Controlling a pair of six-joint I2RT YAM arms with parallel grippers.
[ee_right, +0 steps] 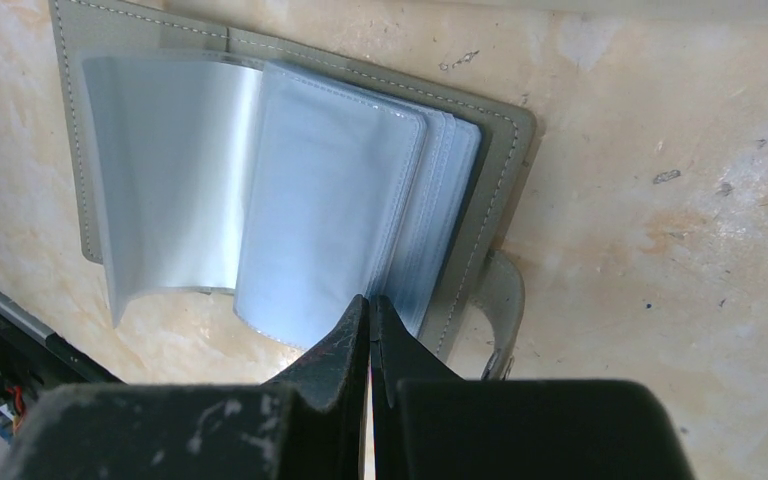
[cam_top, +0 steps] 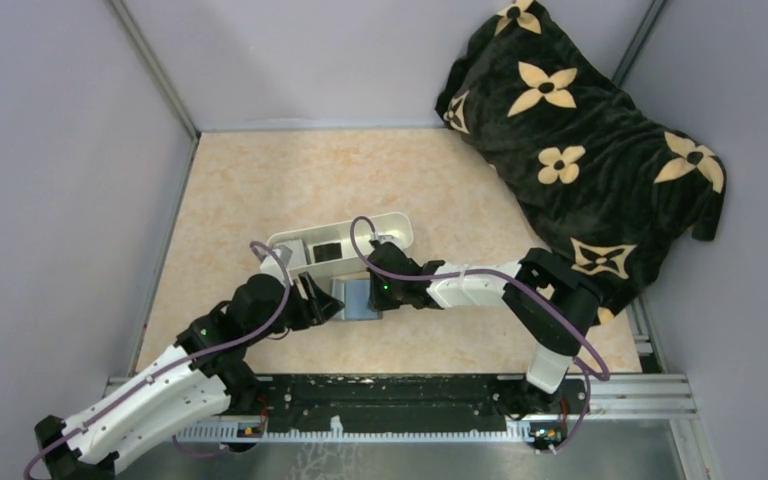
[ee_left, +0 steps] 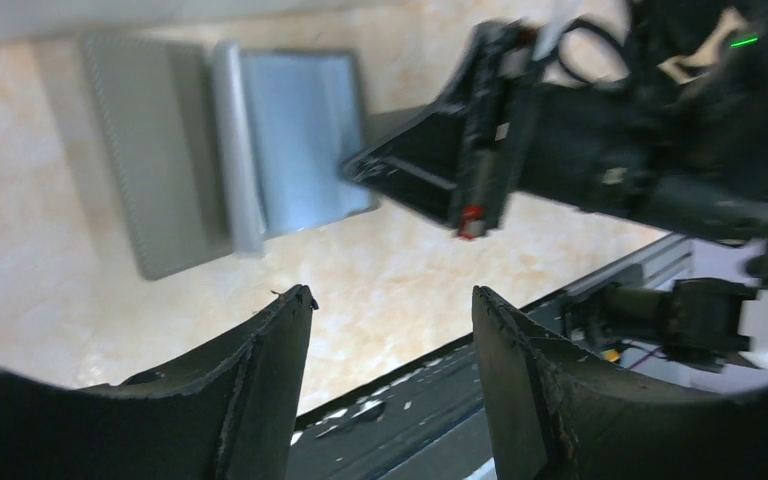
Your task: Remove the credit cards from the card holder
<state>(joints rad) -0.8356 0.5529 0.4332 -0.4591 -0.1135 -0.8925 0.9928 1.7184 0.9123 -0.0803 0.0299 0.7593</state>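
Observation:
The card holder lies open on the table, a grey wallet with blue-grey plastic sleeves; it also shows in the top view and the left wrist view. No card shows in its sleeves. My right gripper is shut, its tips at the near edge of the sleeves, with nothing visible between them; it also shows in the top view. My left gripper is open and empty, just left of the wallet in the top view. A black card lies in the white tray.
The white oblong tray stands right behind the wallet. A black blanket with tan flowers fills the back right corner. Grey walls close the left, back and right sides. A black rail runs along the near table edge.

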